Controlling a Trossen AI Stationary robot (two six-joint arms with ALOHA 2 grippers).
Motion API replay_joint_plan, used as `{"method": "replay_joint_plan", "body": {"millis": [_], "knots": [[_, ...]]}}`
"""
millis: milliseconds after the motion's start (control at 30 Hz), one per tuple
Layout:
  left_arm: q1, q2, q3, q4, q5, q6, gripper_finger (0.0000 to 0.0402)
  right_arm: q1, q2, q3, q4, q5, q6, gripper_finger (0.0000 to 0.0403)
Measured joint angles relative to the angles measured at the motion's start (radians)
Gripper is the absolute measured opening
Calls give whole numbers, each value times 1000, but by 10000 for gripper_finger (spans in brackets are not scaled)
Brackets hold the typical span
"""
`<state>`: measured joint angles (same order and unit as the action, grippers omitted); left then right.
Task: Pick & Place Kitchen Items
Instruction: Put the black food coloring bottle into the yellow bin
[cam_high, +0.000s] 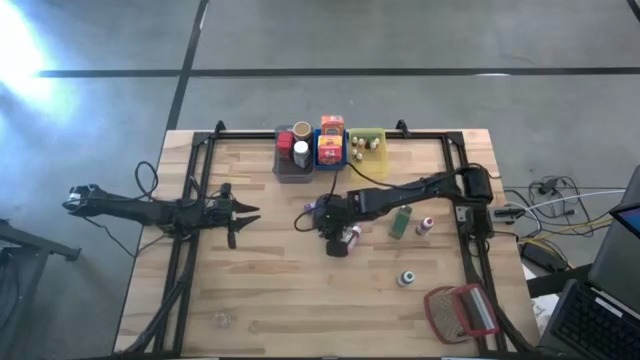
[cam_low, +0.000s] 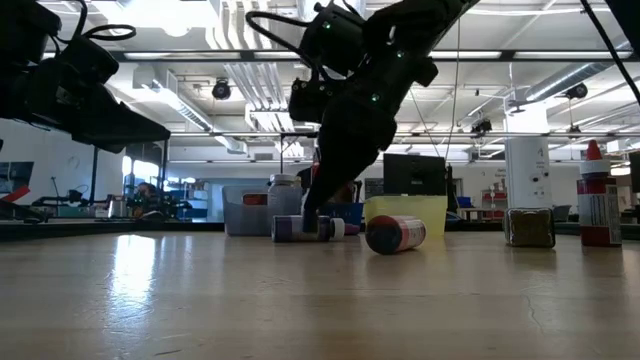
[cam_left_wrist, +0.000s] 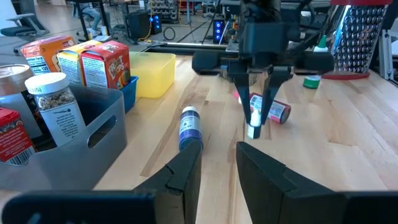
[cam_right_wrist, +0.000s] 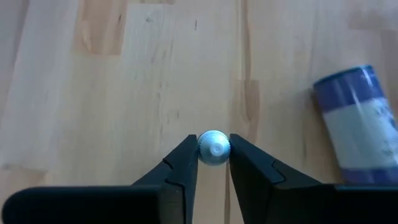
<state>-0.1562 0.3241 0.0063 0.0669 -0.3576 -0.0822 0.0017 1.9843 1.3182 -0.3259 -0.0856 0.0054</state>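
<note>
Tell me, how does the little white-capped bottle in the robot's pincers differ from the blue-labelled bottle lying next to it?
The white-capped bottle stands upright, pinched between the right gripper fingers; the blue-labelled bottle lies on its side on the table, untouched. The white-capped bottle looks slimmer and smaller than the blue-labelled bottle. Seen from the wrist, the first shows only its round cap, the second its whole label. Both are small white-capped bottles near the table's middle.

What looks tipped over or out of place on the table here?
Two containers lie on their sides mid-table: a blue-labelled bottle and a red-labelled jar. The right gripper pinches a small white-capped bottle between them.
</note>
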Motion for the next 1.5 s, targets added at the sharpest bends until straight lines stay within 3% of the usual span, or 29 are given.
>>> {"method": "replay_joint_plan", "body": {"millis": [200, 467, 667, 833, 967, 1200, 1500], "knots": [[0, 0, 0, 0, 0, 0, 108, -2, -86, -3, -108, 18, 0, 86], [0, 0, 0, 0, 0, 0, 108, -45, -258, -5, -281, 109, 2, 68], [0, 0, 0, 0, 0, 0, 108, -129, -403, -21, -360, 166, 24, 87], [0, 0, 0, 0, 0, 0, 108, -242, -493, -37, -382, 168, 45, 76], [0, 0, 0, 0, 0, 0, 108, -348, -512, -53, -382, 167, 47, 68], [0, 0, 0, 0, 0, 0, 108, -497, -506, -94, -381, 111, 39, 89], [0, 0, 0, 0, 0, 0, 108, -577, -499, -113, -360, 104, -8, 67]]}}
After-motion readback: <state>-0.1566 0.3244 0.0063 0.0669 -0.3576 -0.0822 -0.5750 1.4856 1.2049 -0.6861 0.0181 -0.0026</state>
